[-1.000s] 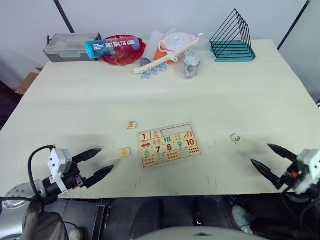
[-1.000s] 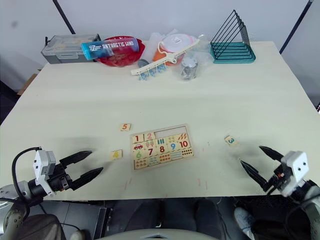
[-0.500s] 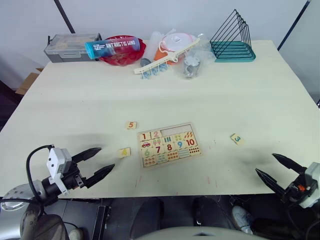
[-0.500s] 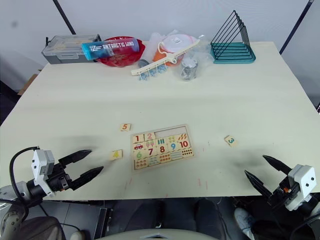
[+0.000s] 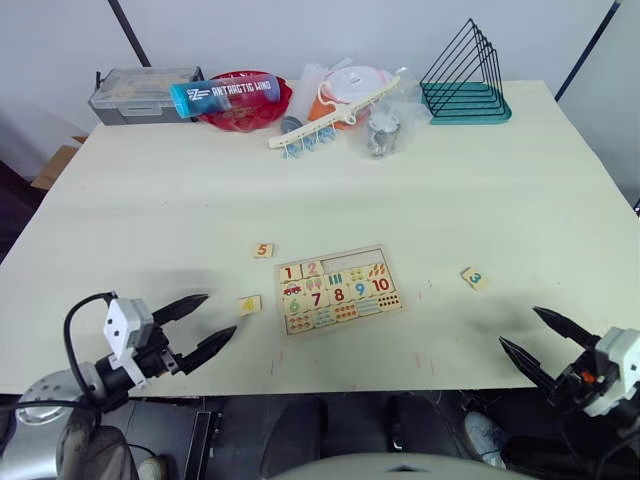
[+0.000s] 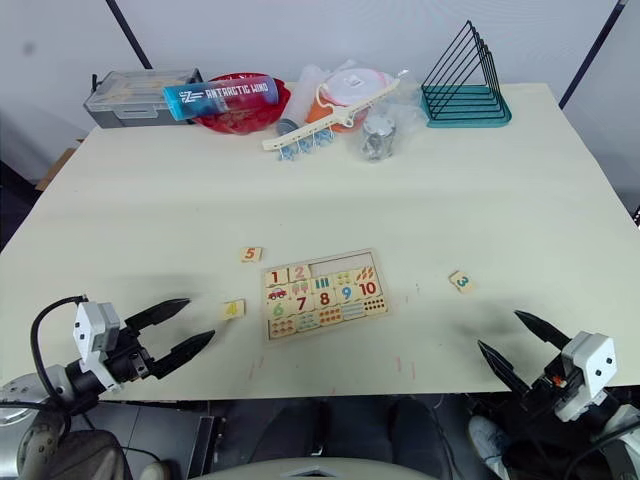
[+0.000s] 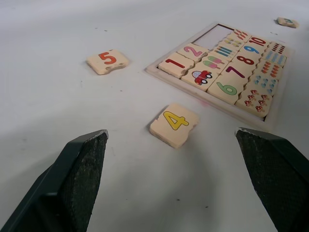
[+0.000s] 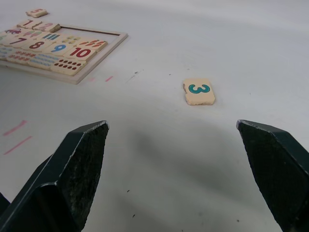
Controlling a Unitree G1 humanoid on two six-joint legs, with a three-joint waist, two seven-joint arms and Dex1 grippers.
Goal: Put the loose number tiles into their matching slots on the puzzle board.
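**Three tiles loose, two seated, both claws open and empty**

You have one puzzle board (image 5: 338,290) lying flat near the front middle of the worktop (image 5: 500,190). In its top row of slots, two tiles are seated: the 1 tile (image 7: 175,63) and the 2 tile (image 7: 192,50) at the left end. The rest of that row is one bare recess (image 7: 216,35), with room for three.

Three tiles lie loose on the worktop. The 5 tile (image 5: 262,251) sits just off the board's far left corner. The 4 tile (image 5: 249,304) lies left of the board's near edge, near it but apart. The 3 tile (image 5: 473,277) lies well apart on the board's right side. All three lie face up.

Your left claw (image 5: 195,325) hovers at the front left edge of the worktop, fingers spread wide and holding nothing. It points toward the 4 tile, which its wrist view shows centred between the two fingers but still ahead of the tips.

Your right claw (image 5: 532,340) hangs at the front right edge, also spread wide and empty. It points toward the 3 tile, which lies ahead of it between the fingers in its wrist view, untouched.
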